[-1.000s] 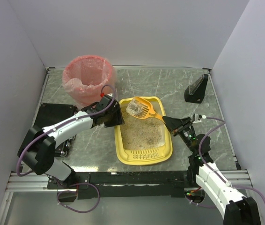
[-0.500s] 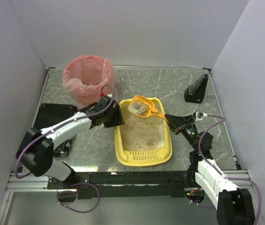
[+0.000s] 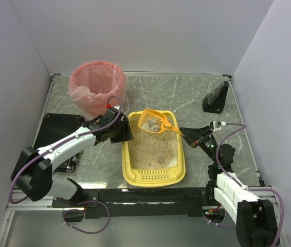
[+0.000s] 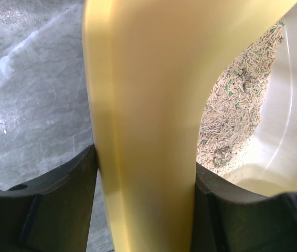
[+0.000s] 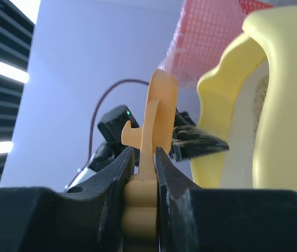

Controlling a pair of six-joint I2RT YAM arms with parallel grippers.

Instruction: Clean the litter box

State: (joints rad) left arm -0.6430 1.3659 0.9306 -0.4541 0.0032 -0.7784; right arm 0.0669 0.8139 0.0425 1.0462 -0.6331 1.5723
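The litter box (image 3: 153, 177) is seen in the middle of the top view, on the grey marbled table (image 3: 197, 95), with its slotted lip toward the bottom of the frame and beige litter (image 3: 153, 149) spread inside. Its upper left corner is clamped by the left gripper (image 3: 121, 131). In the left wrist view the yellow rim (image 4: 143, 131) is pinched between the 2 black fingers (image 4: 54, 199), 1 on each side and both touching it.

An orange scoop (image 3: 153, 121) is held by its handle in the right gripper (image 3: 191, 136), right of the box. In the right wrist view the jaws are closed tightly on the ribbed handle (image 5: 151, 136). The scoop's head is placed over the upper end of the box, and a grey clump (image 3: 150, 123) is carried in it. Whether the head touches the rim cannot be told.

A pink-lined basket (image 3: 96, 87) is found at the upper left, just beyond the left gripper. A black stand (image 3: 216, 98) is set at the upper right.
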